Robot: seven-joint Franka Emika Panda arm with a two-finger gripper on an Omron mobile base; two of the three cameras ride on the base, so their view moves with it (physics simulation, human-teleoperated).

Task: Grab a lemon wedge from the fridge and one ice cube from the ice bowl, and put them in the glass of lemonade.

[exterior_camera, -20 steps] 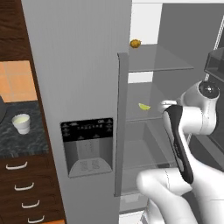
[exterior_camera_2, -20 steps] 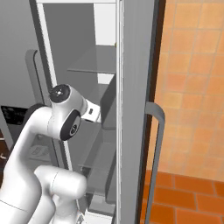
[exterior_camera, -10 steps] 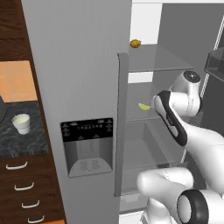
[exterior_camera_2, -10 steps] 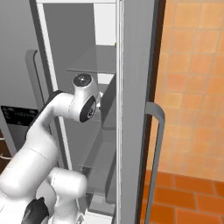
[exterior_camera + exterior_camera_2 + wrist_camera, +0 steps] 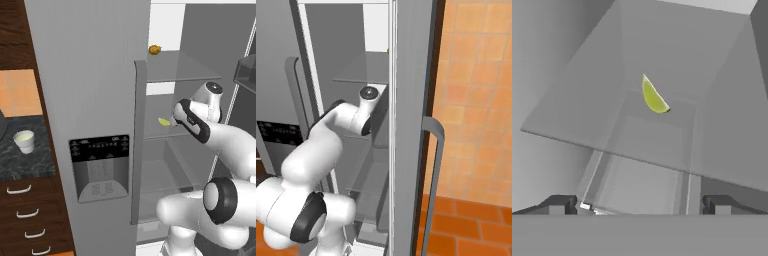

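Observation:
The lemon wedge (image 5: 653, 97), a small yellow-green crescent, lies on a glass shelf (image 5: 572, 115) inside the open fridge (image 5: 90, 75). In the left base view the lemon wedge (image 5: 164, 121) sits just left of my arm's wrist. My gripper (image 5: 639, 207) is open and empty, its fingertips (image 5: 562, 205) wide apart in front of the shelf edge, a short way from the wedge. The glass of lemonade (image 5: 24, 141) stands on the dark counter left of the fridge. The ice cube and ice bowl are out of view.
A small brownish-yellow lump (image 5: 154, 49) rests on the shelf above. The fridge's right door (image 5: 411, 125) stands open close beside my arm, its long handle (image 5: 433, 165) toward the orange wall. Dark drawers (image 5: 25, 215) sit under the counter (image 5: 10, 160).
My arm has swung up and forward into the fridge, bringing the hand to the wedge's shelf. The gripper stays open. The wedge has not moved.

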